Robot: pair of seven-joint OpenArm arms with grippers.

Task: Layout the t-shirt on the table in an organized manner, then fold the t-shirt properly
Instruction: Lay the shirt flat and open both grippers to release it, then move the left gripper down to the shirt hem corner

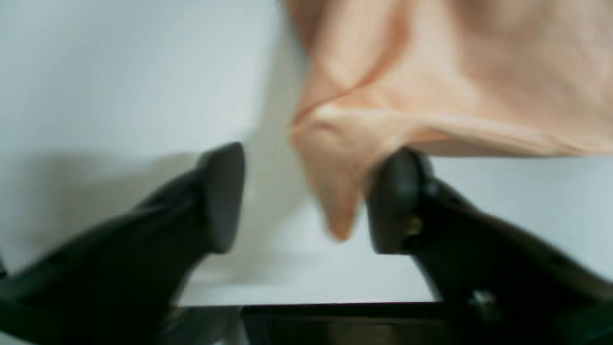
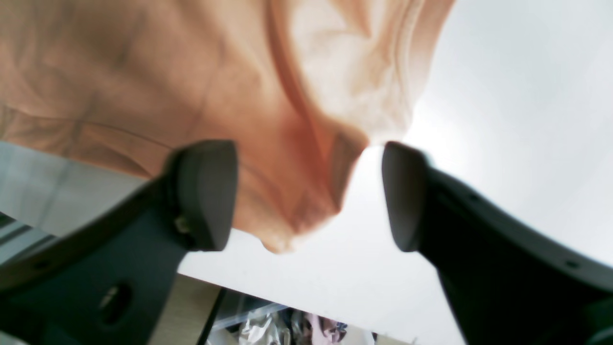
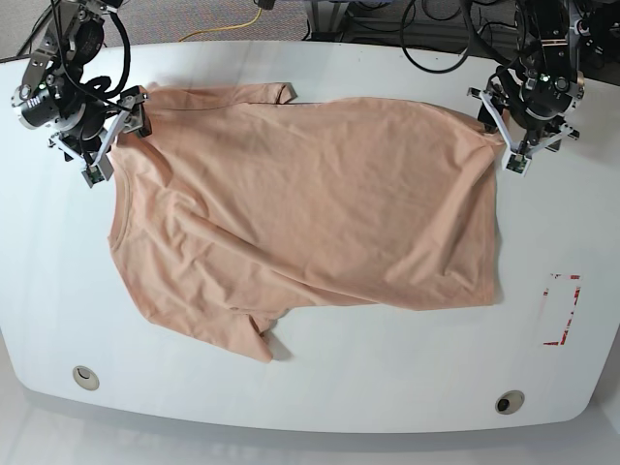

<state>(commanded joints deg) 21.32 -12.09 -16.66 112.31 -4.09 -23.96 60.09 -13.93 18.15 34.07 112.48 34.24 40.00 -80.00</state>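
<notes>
Base view: grommets (image 3: 85,377) flank t-shirt (image 3: 310,208).

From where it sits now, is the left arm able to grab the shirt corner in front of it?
Probably yes. The left gripper is open, and a peak of the t-shirt hangs between its fingers against the right-hand one, nothing blocking, over the table.

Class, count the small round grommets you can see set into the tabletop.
2. One grommet sits near the table's front left corner, the other grommet near the front right; the t-shirt may hide more.
</notes>
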